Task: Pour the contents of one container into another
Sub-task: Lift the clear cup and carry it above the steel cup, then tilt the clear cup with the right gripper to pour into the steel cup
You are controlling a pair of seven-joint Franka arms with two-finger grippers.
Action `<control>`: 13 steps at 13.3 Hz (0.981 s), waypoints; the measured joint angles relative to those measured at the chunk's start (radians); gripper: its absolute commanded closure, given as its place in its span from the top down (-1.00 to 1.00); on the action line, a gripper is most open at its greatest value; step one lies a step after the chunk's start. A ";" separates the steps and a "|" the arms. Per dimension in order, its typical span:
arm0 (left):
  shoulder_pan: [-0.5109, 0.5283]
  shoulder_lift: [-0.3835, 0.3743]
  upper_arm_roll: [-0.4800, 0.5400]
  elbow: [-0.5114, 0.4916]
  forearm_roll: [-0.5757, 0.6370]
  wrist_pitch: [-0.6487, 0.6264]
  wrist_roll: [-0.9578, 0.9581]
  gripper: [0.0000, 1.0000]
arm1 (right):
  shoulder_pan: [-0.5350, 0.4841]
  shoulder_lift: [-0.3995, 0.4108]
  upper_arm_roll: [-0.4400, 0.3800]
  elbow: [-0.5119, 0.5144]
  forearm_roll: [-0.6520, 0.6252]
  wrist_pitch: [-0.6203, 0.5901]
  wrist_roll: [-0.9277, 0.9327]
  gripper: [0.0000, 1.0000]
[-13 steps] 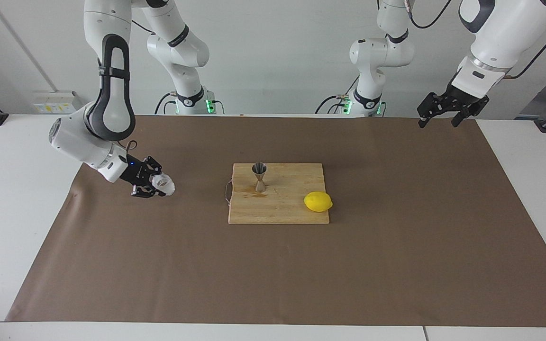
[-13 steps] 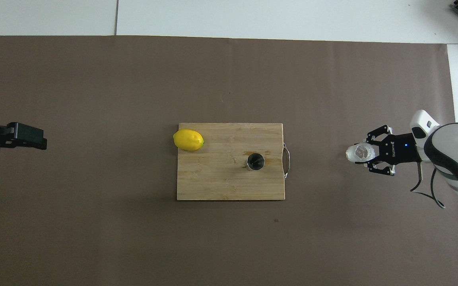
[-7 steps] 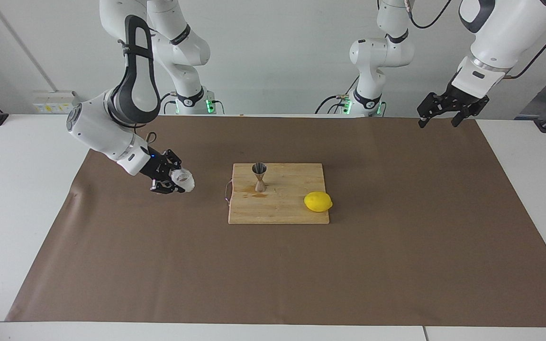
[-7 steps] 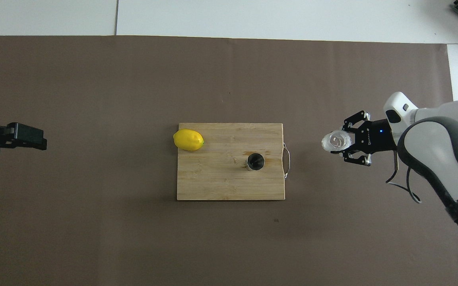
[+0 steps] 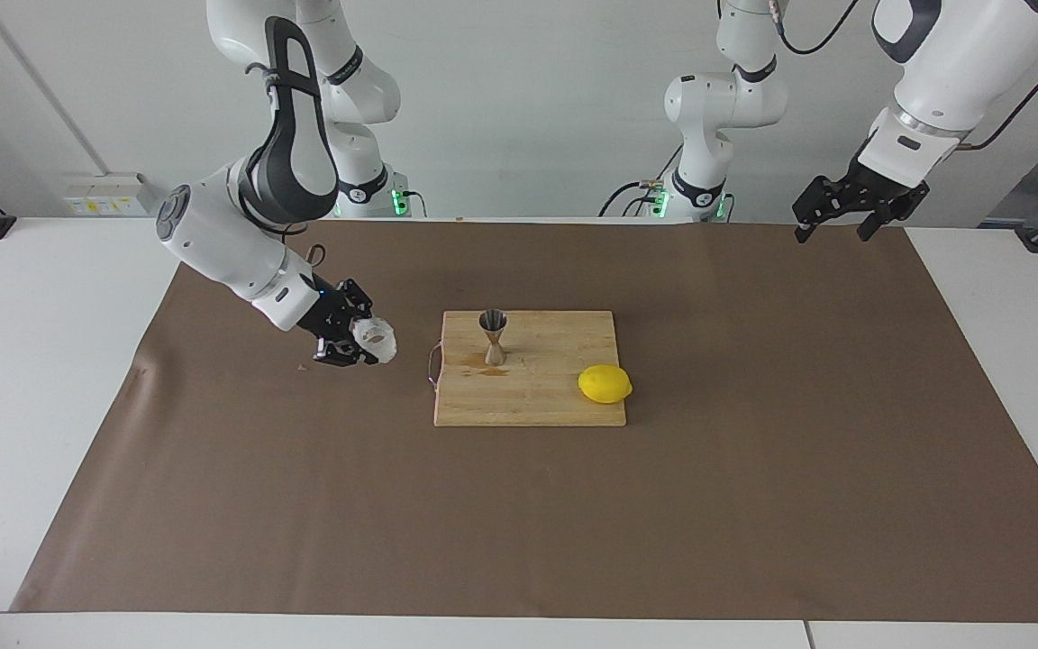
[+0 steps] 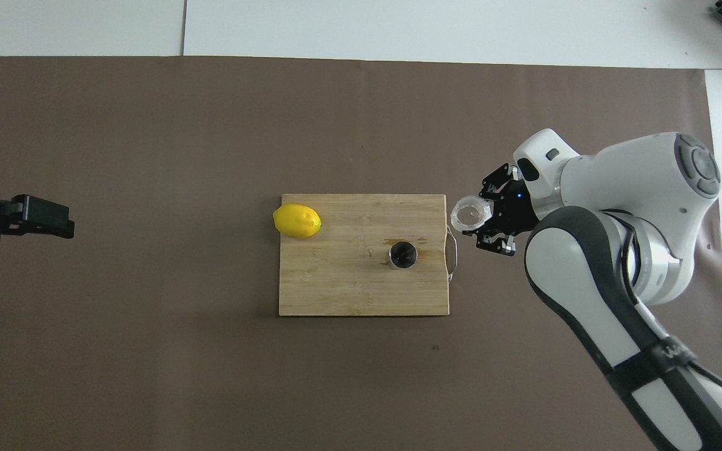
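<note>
The right claw grips the small, slick-looking, breakable ribbed glass cup by its wall beside the cutting board; the left claw waits, fully open.

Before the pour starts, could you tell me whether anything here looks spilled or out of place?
A brownish stain marks the cutting board at the foot of the jigger; whether it is wet is unclear. The lemon overhangs the board's edge.
</note>
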 measured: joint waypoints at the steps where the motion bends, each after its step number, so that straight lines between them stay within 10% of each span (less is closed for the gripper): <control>1: 0.000 0.000 0.000 0.000 0.000 0.000 0.000 1.00 | 0.034 0.000 0.000 0.004 -0.039 0.015 0.055 -1.00; 13: -0.012 0.000 -0.006 0.000 0.000 -0.001 0.000 1.00 | 0.201 0.001 0.001 0.016 -0.422 0.033 0.214 -1.00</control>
